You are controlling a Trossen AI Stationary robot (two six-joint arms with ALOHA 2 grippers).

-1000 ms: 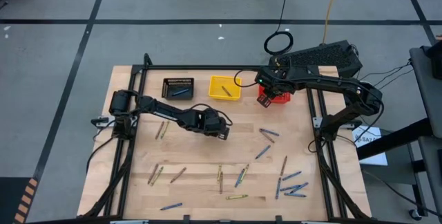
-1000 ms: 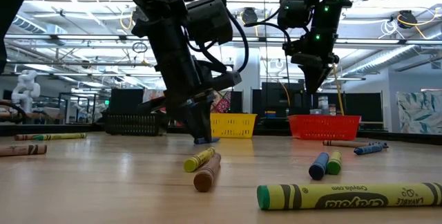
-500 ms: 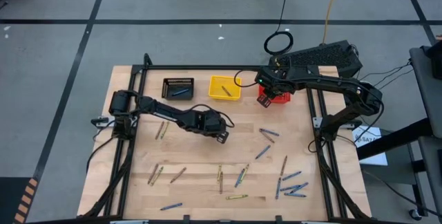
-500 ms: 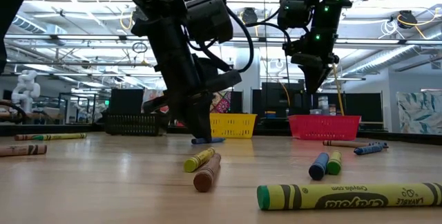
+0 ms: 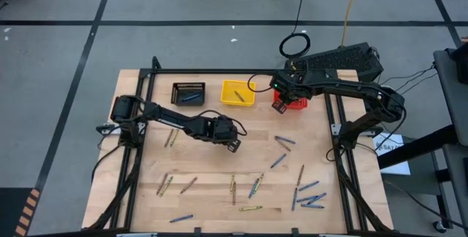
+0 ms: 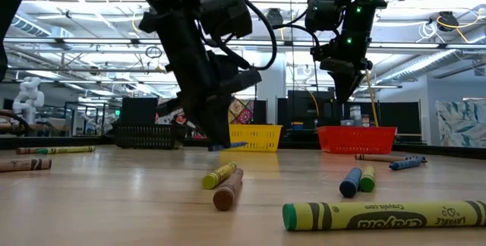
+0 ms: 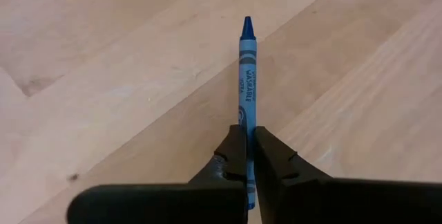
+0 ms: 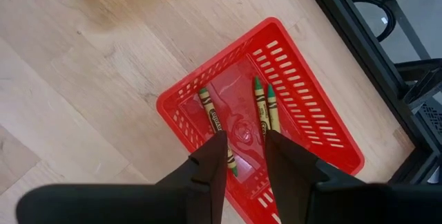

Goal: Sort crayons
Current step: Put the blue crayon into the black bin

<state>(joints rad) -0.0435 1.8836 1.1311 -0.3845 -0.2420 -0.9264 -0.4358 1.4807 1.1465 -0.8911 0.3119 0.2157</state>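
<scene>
Wrist view best shows left pincer (image 7: 246,156) clamping blue crayon (image 7: 246,72)

1. We look straight down on the whole table (image 5: 146,208) from high above.
2. We also look level across it into the room.
3. Our wrist views sit close; one shares the red basket (image 8: 324,148) with both.

Blue crayon (image 7: 247,72) pinched, others scattered.

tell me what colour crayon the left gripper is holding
Blue crayon, pinched in the left gripper; clearest in the left wrist view.
</scene>
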